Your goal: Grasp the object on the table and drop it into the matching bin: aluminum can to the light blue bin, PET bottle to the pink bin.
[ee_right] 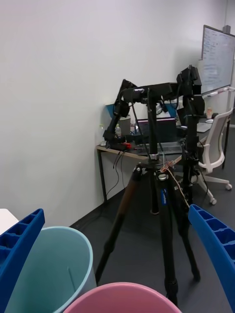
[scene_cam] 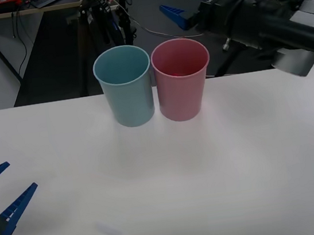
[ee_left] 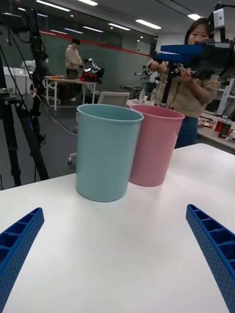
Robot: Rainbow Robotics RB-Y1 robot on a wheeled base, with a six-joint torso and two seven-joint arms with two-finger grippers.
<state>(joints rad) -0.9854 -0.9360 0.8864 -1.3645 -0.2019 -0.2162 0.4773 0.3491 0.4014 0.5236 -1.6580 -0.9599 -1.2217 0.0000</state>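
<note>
The light blue bin [scene_cam: 125, 87] and the pink bin [scene_cam: 182, 85] stand side by side, touching, at the far middle of the white table [scene_cam: 239, 170]. The PET bottle, the object, is out of view. My right gripper [scene_cam: 188, 3] hangs open in the air above and to the right of the pink bin, with nothing between its fingers. In its wrist view my right gripper [ee_right: 116, 210] looks over the rims of the pink bin [ee_right: 122, 298] and the light blue bin [ee_right: 54, 274]. My left gripper [scene_cam: 20, 176] hangs open well above the table's near left, facing both bins [ee_left: 105, 156].
A black camera tripod [ee_right: 156, 195] stands on the floor just past the table's far edge, behind the bins. A desk [ee_right: 127, 149] and an office chair [ee_right: 215, 146] are farther back. The right arm's dark body [scene_cam: 266, 22] reaches in over the far right corner.
</note>
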